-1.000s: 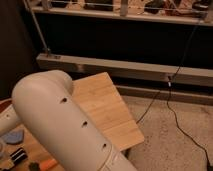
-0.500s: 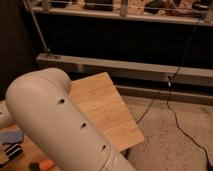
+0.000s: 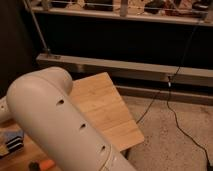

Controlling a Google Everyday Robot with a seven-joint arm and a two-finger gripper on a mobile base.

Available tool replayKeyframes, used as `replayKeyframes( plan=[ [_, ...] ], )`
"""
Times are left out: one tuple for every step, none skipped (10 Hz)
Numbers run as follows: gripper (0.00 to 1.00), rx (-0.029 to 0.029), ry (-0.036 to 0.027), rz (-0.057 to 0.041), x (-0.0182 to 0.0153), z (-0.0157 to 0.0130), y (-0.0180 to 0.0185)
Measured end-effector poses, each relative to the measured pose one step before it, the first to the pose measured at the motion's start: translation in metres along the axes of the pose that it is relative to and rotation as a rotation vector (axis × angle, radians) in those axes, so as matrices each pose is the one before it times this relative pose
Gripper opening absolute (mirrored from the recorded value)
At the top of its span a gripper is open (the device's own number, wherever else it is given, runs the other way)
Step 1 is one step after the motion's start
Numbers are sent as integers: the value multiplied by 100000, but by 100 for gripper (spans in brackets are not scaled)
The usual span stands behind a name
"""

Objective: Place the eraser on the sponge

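Observation:
Only part of my gripper shows at the left edge; the thick cream-coloured arm [image 3: 60, 125] fills the lower left of the camera view. At the left edge, past the arm, a corner of the light-blue sponge [image 3: 11, 134] shows on the wooden table [image 3: 102, 107]. A dark thing with pale stripes shows right at the sponge's near edge. I cannot tell whether it is on the sponge, beside it or held in front of it. The arm hides most of both.
An orange carrot tip [image 3: 46, 164] and a small dark object [image 3: 33, 166] peek out at the bottom left. A black cable [image 3: 172, 100] runs across the speckled floor on the right. A metal rail and dark shelving stand behind the table.
The arm has shifted slightly to the left and a little less of the blue thing at the left edge shows. The dark striped thing has moved up and covers more of the blue one in the view.

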Motion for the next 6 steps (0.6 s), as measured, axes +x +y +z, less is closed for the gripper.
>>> replayKeyframes(
  plan=[
    [0,637,-1977,2618,-171,-339,-869],
    [0,812,-2095,2708,-107,-332,-1025],
    [0,439,-883,1150,-30,-141,-502],
    [0,931,-1104,2033,140,-194,-1016],
    [0,735,-484,1599,287,-38,-822],
    [0,346,-133,1066,246,78,-470]
  ],
)
